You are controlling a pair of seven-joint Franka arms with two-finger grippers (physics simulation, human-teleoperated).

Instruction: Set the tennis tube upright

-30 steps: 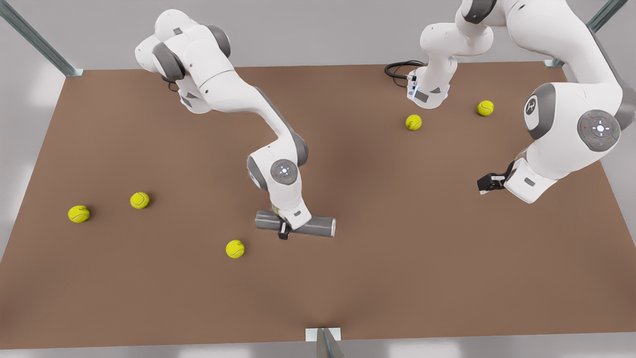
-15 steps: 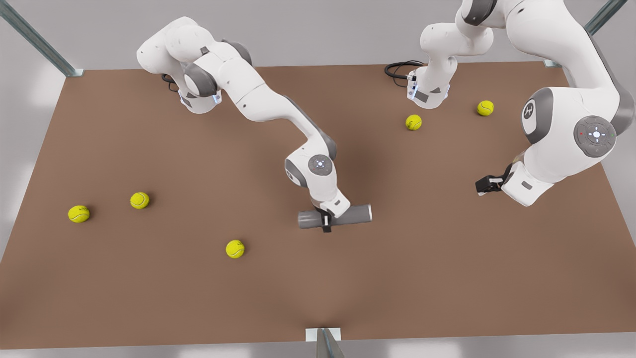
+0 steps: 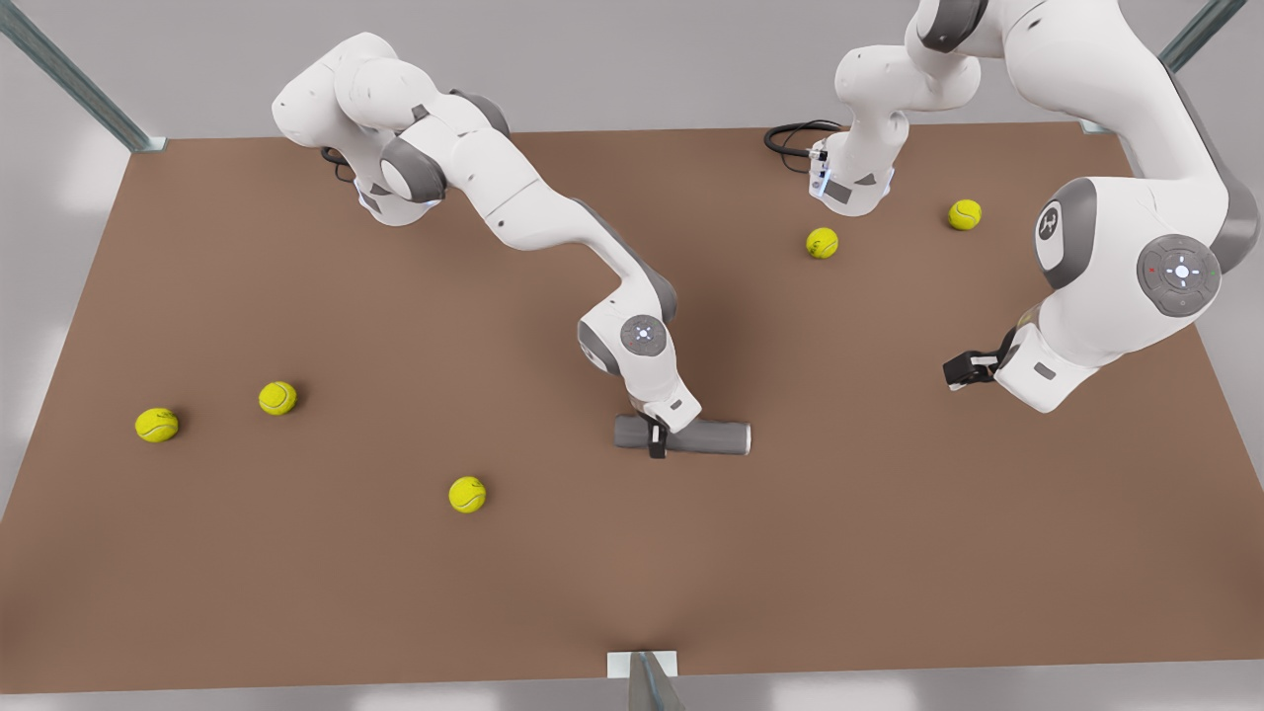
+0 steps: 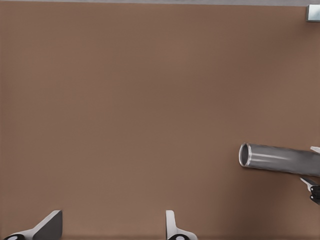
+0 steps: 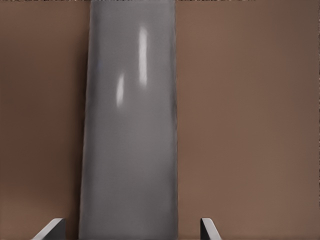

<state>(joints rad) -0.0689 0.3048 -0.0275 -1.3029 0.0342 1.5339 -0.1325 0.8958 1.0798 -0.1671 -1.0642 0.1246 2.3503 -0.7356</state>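
Tennis tube [image 3: 706, 436] lying on its side on the brown table [image 3: 296, 592], a little toward the front view's right of centre, long axis running across the front view. Plain grey, hollow; one open end with a dark inside visible in the left wrist view. Not upright.

Right gripper [image 3: 656, 446] down over the tube, nearer the end on the front view's left than the middle. Right wrist view: grey wall of the tube running straight away from the camera, with bright glints. Whether clamped on the tube or loose around it: cannot tell.

Left gripper [image 3: 956, 370] well apart from the tube, toward the front view's right, above the table, pointing toward the tube. Fingers [image 4: 172, 227] spread, only bare table between them. Arm waiting.

Five yellow tennis balls scattered on the table, none touching the tube:
- two [image 3: 157, 425] [image 3: 277, 397] near the front view's left edge;
- one [image 3: 467, 494] between those and the tube, closer to the camera;
- two [image 3: 822, 242] [image 3: 965, 214] far back, near the base of the arm on the front view's right.
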